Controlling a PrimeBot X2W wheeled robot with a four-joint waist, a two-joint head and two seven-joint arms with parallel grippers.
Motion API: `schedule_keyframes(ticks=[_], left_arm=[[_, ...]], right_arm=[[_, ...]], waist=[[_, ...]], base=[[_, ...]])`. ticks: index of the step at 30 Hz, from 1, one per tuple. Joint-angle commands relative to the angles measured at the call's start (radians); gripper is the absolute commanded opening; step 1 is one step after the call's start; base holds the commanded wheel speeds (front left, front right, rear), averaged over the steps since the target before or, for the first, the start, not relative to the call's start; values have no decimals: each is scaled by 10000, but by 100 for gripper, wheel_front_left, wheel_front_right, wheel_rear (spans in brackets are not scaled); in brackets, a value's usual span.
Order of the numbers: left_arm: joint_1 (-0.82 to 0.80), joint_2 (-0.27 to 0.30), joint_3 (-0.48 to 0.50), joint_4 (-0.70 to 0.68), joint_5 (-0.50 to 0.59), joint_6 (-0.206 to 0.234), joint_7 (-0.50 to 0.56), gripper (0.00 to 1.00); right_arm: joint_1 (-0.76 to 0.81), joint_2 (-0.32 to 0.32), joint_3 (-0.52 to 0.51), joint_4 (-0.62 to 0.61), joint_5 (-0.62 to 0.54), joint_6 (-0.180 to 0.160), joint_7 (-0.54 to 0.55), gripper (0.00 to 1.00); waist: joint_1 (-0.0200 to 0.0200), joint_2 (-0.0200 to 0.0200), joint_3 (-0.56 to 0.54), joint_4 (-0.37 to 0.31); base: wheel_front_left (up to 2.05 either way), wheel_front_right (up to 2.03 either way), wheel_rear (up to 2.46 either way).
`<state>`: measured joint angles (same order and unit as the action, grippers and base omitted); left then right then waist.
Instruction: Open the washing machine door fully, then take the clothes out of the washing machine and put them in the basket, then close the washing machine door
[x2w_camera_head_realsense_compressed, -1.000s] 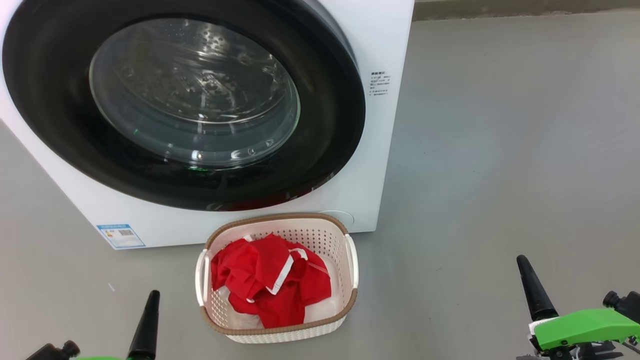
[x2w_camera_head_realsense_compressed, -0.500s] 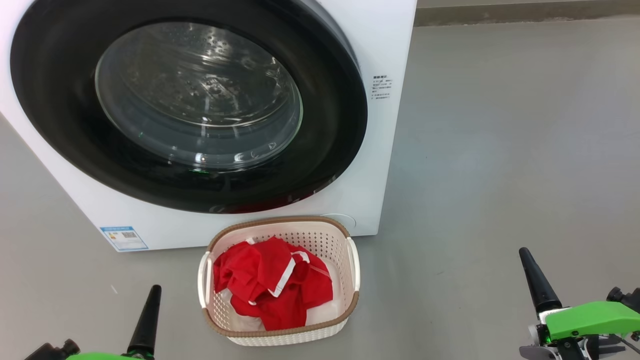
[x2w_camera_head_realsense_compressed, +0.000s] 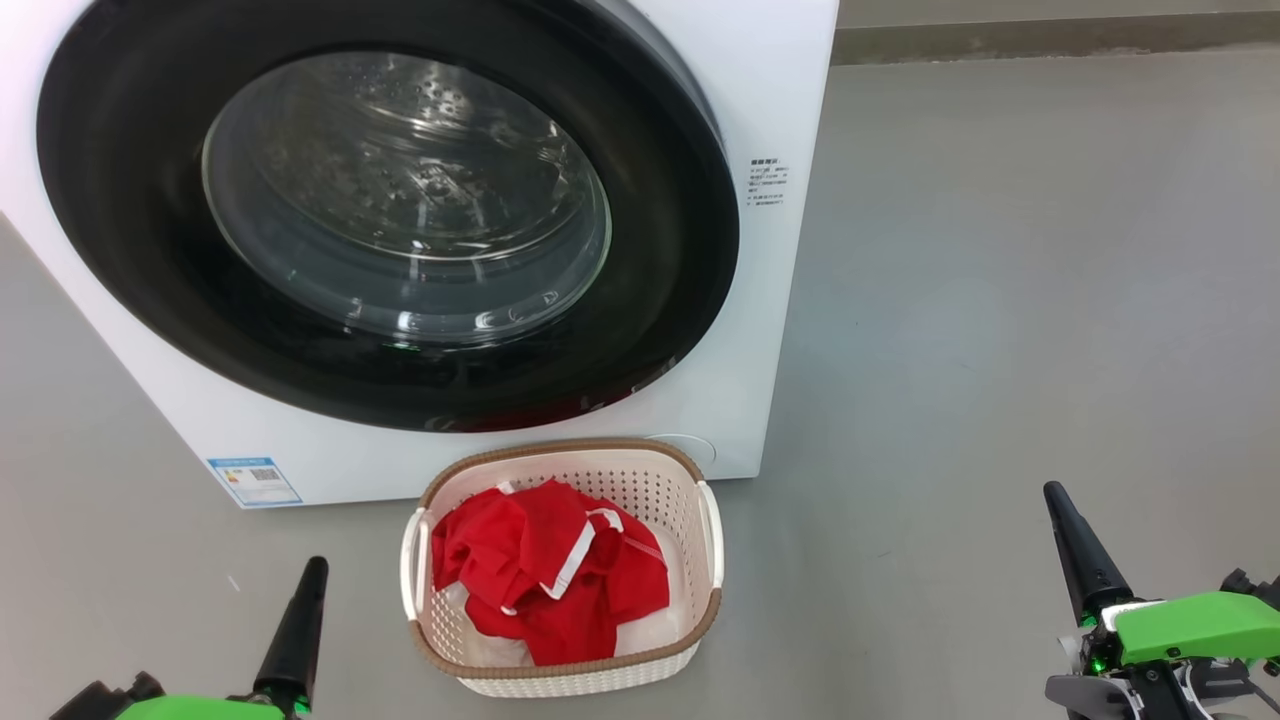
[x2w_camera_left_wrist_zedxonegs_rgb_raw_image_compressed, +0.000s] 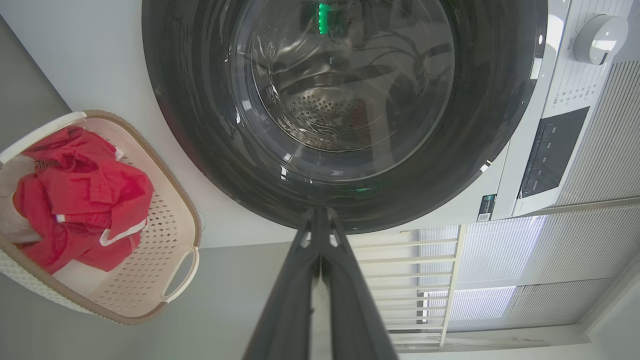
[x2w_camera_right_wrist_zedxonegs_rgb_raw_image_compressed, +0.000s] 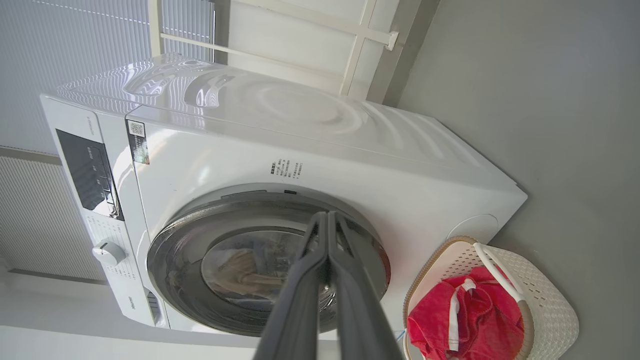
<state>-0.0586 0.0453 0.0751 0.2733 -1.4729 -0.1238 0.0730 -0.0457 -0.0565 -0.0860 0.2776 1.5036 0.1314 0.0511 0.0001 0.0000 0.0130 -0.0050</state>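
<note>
Clothes (x2w_camera_head_realsense_compressed: 540, 570) hide much of the basket (x2w_camera_head_realsense_compressed: 580, 683); left gripper (x2w_camera_head_realsense_compressed: 310, 575), right gripper (x2w_camera_head_realsense_compressed: 1058, 505) jaws closed.

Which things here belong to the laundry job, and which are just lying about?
Job: washing machine, washing machine door, clothes, basket.
Just around: control dial, blue label sticker, slatted blinds, grey floor.

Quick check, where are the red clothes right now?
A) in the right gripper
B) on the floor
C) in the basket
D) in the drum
C: the clothes lie bunched inside the basket, which stands on the floor in front of the washer.
</note>
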Motion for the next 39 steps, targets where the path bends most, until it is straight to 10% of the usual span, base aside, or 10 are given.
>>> schedule_keyframes(ticks=[1,39], left_arm=[[-413,75,348,-269,-326,-64,131,0],[-495,49,391,-280,-1354,-69,405,0]], right_arm=[[-481,-144,111,-307,336,-5,106,0],[-605,-77,-88,-338,1208,-7,468,0]], waist=[[-1,0,-16,9],[-1,0,-99,50]], base=[[0,0,0],[0,0,0]])
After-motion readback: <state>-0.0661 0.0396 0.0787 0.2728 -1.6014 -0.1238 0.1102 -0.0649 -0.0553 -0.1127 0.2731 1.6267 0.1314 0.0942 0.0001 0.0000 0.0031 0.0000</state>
